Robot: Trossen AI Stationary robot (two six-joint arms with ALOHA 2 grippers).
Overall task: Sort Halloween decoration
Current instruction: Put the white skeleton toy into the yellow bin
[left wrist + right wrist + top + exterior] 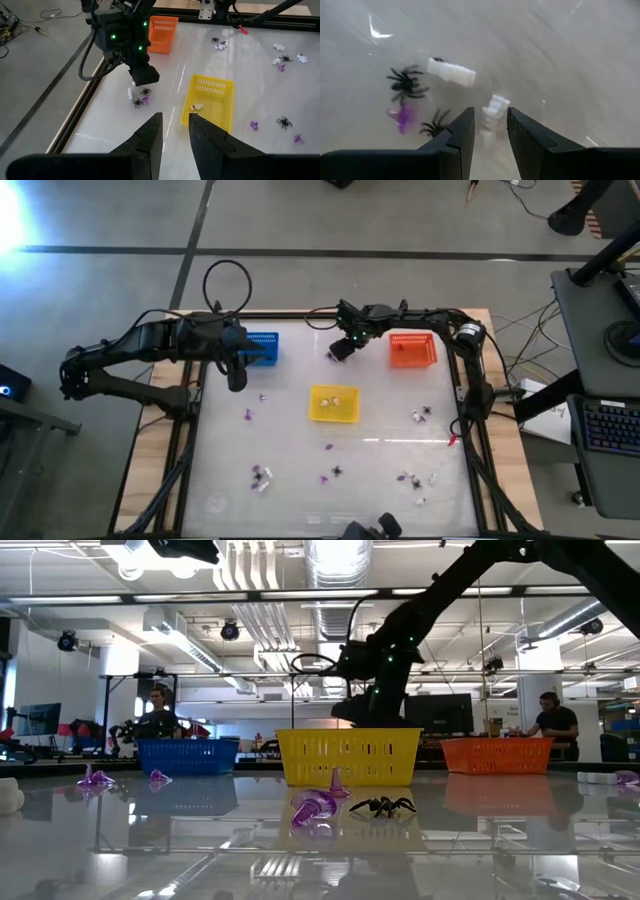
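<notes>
The right gripper [340, 350] is hanging low over the far part of the surface [380, 470], between the blue basket [262, 348] and the orange basket [412, 349], just beyond the yellow basket [334, 403]. In its own wrist view its fingers [454, 137] are standing a narrow way apart around a small white trinket [493, 112], which is lying on the surface in the gap between them; whether the fingers are touching it cannot be told. Just beside that trinket, a white stick-like piece [452, 72], two black spiders [406, 83] and a purple trinket [402, 118] are lying in a tight cluster.

The left gripper [236, 377] is hovering near the blue basket, its fingers [149, 137] slightly parted and holding nothing.

A cream trinket [197, 106] is lying inside the yellow basket. The remaining Halloween decoration is lying scattered over the surface: purple pieces [248, 415] near the left gripper, a mixed group [262, 476] toward the near left, another mixed group [414, 479] toward the near right, and a spider with a white piece [421, 415] near the right edge
</notes>
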